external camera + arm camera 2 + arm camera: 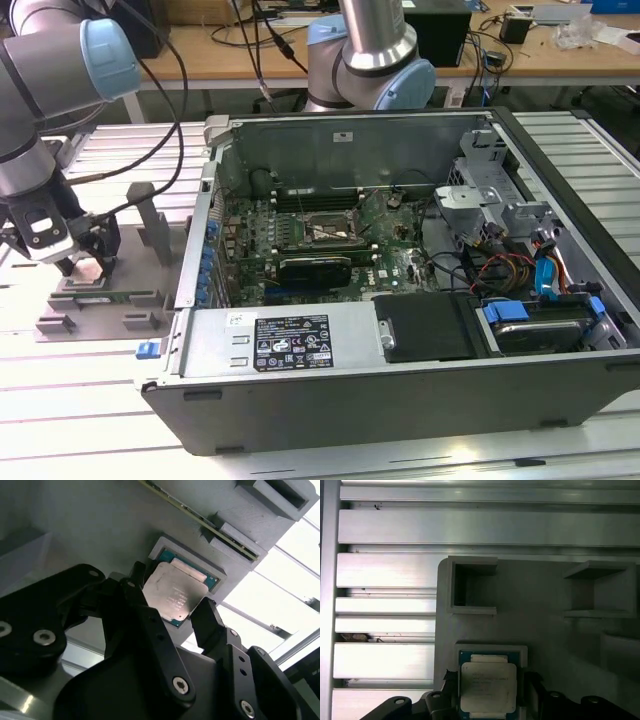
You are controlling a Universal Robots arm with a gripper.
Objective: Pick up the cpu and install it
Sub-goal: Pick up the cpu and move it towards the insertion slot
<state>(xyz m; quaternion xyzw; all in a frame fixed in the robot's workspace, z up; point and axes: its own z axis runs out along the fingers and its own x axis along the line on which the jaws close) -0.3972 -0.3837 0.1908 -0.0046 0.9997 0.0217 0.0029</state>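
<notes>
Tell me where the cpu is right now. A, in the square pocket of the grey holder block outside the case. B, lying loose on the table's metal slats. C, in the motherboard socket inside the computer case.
A: in both wrist views the cpu sits in the square pocket of the grey holder block, with the hand close over it.

so the arm (40, 90) in the upper left of the exterior view is chunky silver-grey tube with pale blue joint caps (110, 58) and black cables (181, 100) trailing off it, and the gripper (170, 591) is matte black, blocky, dotted with shiny round screws (180, 684)
</notes>
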